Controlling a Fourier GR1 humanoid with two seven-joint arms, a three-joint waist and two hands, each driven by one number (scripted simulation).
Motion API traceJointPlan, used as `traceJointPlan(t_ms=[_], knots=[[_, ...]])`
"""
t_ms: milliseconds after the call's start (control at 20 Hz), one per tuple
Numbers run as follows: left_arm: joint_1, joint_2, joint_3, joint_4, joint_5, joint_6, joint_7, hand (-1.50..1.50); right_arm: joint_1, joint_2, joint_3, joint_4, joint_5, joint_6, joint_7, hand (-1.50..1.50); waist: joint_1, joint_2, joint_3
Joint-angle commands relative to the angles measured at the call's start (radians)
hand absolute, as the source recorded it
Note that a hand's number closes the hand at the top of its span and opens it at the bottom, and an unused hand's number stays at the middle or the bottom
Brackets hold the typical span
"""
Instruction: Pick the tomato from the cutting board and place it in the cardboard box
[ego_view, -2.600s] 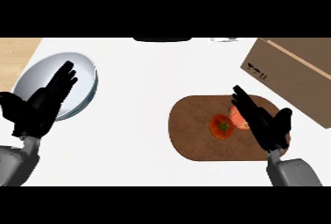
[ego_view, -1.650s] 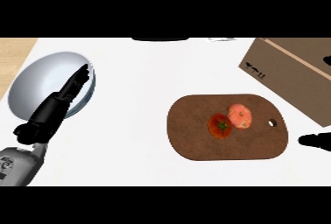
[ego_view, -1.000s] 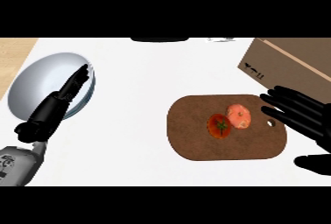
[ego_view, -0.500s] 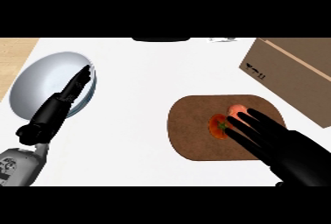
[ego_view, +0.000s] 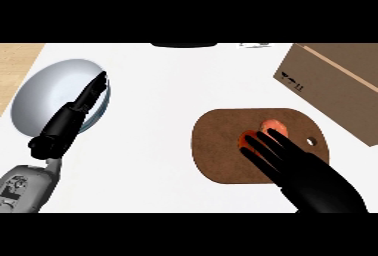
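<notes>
Well inside the cutting board (ego_view: 214, 155) rim, the right hand (ego_view: 314, 177) lays released fingers (ego_view: 267, 147) over the tomato (ego_view: 243, 139).

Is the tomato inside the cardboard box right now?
No, the tomato lies on the cutting board, partly under the right hand, apart from the cardboard box.

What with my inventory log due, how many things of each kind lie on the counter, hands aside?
Plate: 1
Cutting board: 1
Tomato: 1
Paler red-orange piece beside it: 1
Cardboard box: 1
Total: 5
</notes>
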Motion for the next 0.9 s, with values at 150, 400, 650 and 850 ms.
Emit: traceJointPlan(t_ms=[150, 400, 650, 850], knots=[[0.050, -0.007, 0.082, -0.028, -0.016, -0.095, -0.018, 0.00, -0.041, 0.078, -0.039, 0.079, 0.079, -0.015, -0.031, -1.50, 0.002, 0.000, 0.000], [0.014, -0.065, 0.085, -0.023, -0.067, -0.098, 0.026, 0.00, -0.053, 0.164, 0.026, 0.212, 0.194, -0.089, -0.027, -1.50, 0.002, 0.000, 0.000], [0.038, -0.076, 0.140, -0.007, -0.089, -0.120, -0.006, 0.00, -0.087, 0.177, -0.014, 0.236, 0.242, -0.056, -0.030, -1.50, 0.001, 0.000, 0.000], [-0.009, -0.133, 0.121, 0.010, -0.138, -0.117, 0.025, 0.00, -0.073, 0.202, -0.041, 0.313, 0.264, -0.137, -0.072, -1.50, 0.000, 0.001, 0.000]])
